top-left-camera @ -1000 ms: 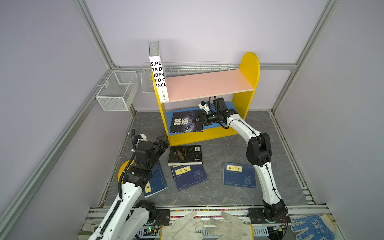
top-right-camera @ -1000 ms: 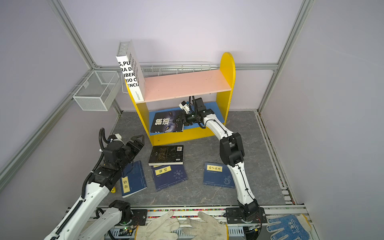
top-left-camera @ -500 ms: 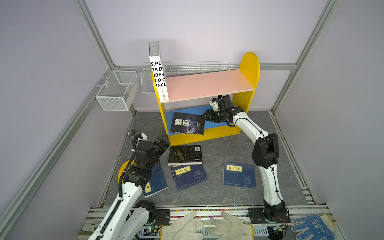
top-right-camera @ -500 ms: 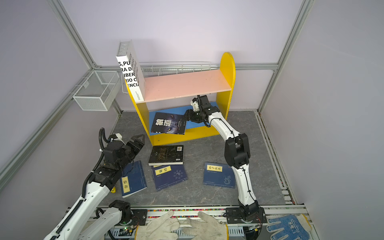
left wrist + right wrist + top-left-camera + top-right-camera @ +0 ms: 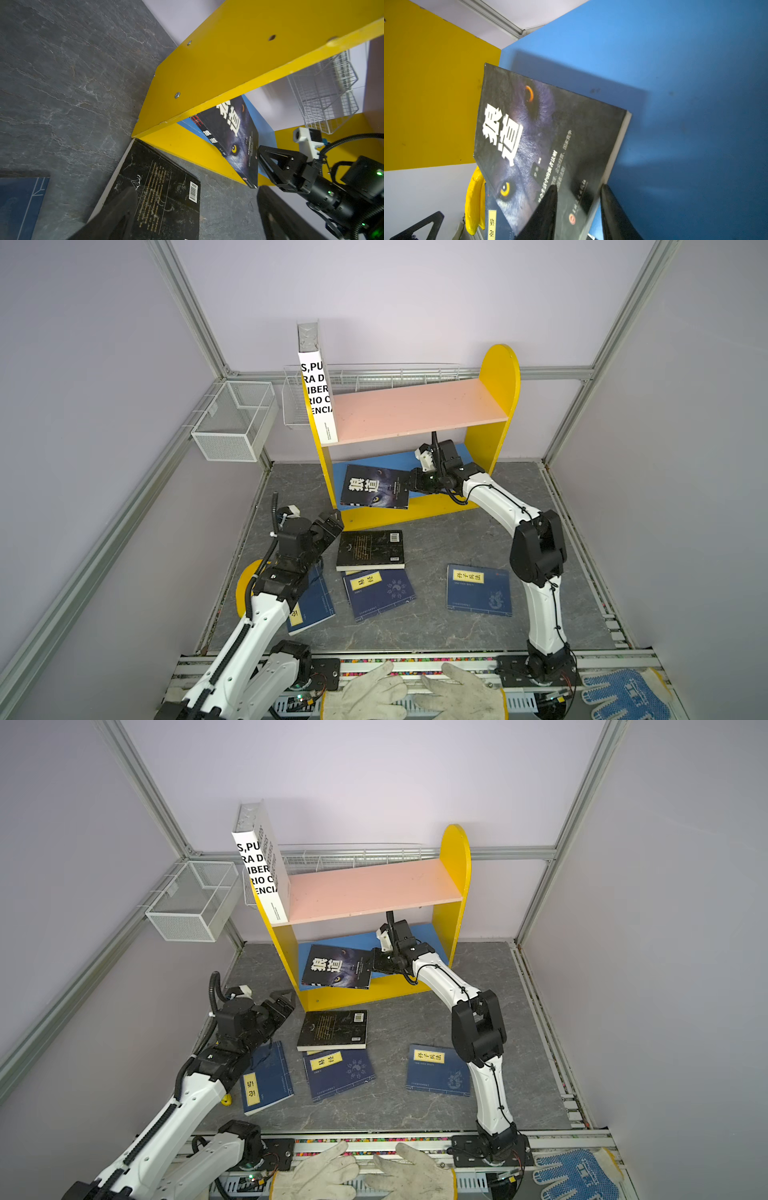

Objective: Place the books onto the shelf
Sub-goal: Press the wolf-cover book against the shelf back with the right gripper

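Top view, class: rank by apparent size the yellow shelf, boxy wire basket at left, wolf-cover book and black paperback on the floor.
1. yellow shelf
2. boxy wire basket
3. wolf-cover book and black paperback: too alike to rank.

I'm viewing a yellow shelf [image 5: 498,377] carrying a pink upper board [image 5: 415,410] and blue lower board [image 5: 386,460]; black wolf-face book [image 5: 374,488], amber eyes.

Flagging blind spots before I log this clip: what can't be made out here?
Right gripper on wolf-cover book: right wrist view, its fingers cover the contact; clamped or not, unclear.
Navy book: top view, left arm covers part.
Black paperback: left wrist view, left gripper's blurred fingers hide one end.
White book: both top views, lettering runs off its edge.
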You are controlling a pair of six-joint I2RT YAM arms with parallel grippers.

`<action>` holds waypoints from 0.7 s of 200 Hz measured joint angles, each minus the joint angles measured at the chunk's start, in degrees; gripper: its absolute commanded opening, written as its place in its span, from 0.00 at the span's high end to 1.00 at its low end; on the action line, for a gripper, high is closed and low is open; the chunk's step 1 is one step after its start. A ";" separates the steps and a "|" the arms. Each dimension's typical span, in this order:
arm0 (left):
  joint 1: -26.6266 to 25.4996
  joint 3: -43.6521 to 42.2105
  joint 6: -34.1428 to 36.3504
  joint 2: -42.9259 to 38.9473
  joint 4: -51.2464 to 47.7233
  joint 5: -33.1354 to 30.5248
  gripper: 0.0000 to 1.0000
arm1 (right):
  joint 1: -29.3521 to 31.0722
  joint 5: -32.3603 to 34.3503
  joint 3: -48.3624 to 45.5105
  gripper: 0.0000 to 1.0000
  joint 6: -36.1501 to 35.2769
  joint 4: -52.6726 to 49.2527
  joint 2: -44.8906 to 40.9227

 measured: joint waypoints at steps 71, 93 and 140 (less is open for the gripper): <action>6.34 11.17 14.25 14.62 0.74 10.67 0.11 | -0.83 -2.51 11.08 0.62 -2.03 -0.55 8.00; 6.40 11.37 16.13 15.65 0.81 11.87 0.11 | -0.94 -4.46 15.08 0.62 -2.03 -0.11 10.99; 6.73 11.37 17.99 15.78 0.83 12.52 0.11 | -0.92 -7.21 17.44 0.62 -1.53 1.97 13.68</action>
